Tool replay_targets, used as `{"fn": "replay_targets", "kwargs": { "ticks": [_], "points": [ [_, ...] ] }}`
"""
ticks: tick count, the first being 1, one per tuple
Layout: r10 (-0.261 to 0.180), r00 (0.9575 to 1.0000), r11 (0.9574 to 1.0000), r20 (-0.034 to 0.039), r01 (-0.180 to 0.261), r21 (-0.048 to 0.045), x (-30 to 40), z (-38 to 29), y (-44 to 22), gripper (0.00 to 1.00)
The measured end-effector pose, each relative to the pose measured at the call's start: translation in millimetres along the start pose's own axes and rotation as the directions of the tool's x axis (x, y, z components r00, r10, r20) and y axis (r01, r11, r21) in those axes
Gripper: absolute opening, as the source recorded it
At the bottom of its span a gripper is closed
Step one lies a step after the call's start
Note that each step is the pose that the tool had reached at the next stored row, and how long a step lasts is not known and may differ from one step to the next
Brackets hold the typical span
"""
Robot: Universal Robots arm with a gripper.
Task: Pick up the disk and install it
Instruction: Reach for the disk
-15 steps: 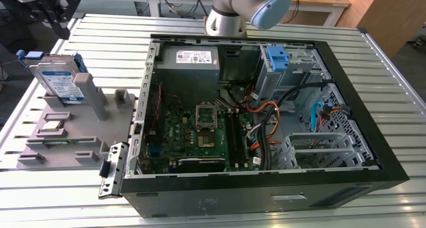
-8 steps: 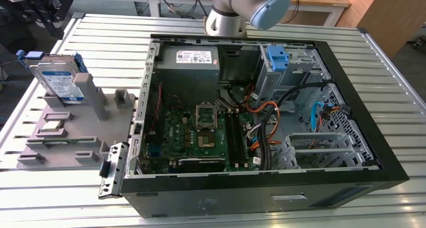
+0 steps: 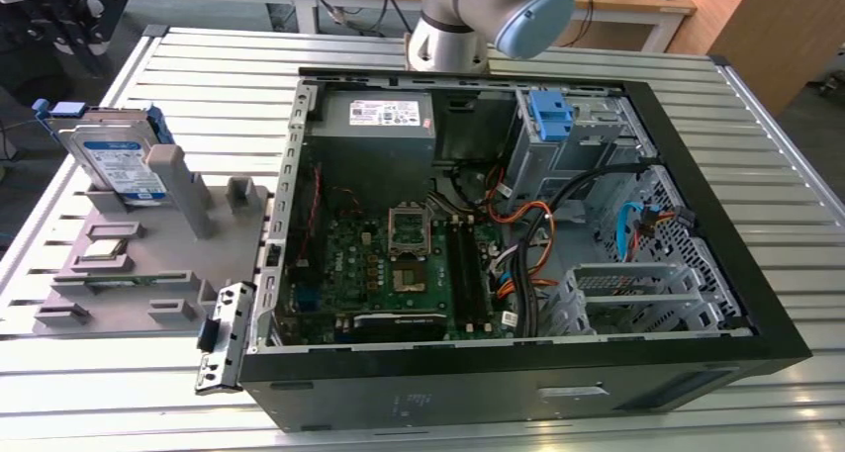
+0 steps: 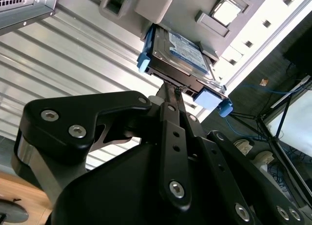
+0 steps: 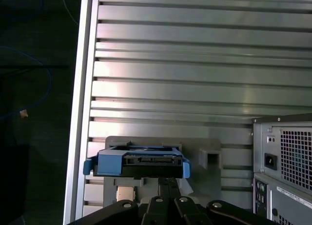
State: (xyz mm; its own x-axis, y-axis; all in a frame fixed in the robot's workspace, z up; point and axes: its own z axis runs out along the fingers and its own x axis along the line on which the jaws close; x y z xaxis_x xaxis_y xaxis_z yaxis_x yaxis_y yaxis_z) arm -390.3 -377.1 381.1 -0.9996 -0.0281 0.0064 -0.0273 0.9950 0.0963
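Disk (image 3: 117,160) upright in grey holder (image 3: 148,266), exterior view's left. Gripper (image 4: 171,88) pressed together, empty, aimed at it. Risk: descending unopened, it would likely jab the disk's edge, tipping it.

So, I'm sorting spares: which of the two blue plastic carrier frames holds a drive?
The blue plastic carrier frame standing on the grey fixture, outside the black case; it clips the silver metal disk. The blue bracket inside is empty.

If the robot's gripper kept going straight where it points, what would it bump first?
Most likely the disk. In both wrist views the gripper points straight at the disk's near edge, and nothing sits in between. I cannot tell how big the gap is, or whether the tips already touch it.
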Motion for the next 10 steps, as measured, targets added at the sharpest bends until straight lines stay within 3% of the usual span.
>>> {"fn": "replay_targets", "kwargs": {
  "ticks": [10],
  "points": [
    [-0.006,1.0000,1.0000,-0.0006,0.006,0.0002,16.7,1.7,0.5,0.11]
  ]
}}
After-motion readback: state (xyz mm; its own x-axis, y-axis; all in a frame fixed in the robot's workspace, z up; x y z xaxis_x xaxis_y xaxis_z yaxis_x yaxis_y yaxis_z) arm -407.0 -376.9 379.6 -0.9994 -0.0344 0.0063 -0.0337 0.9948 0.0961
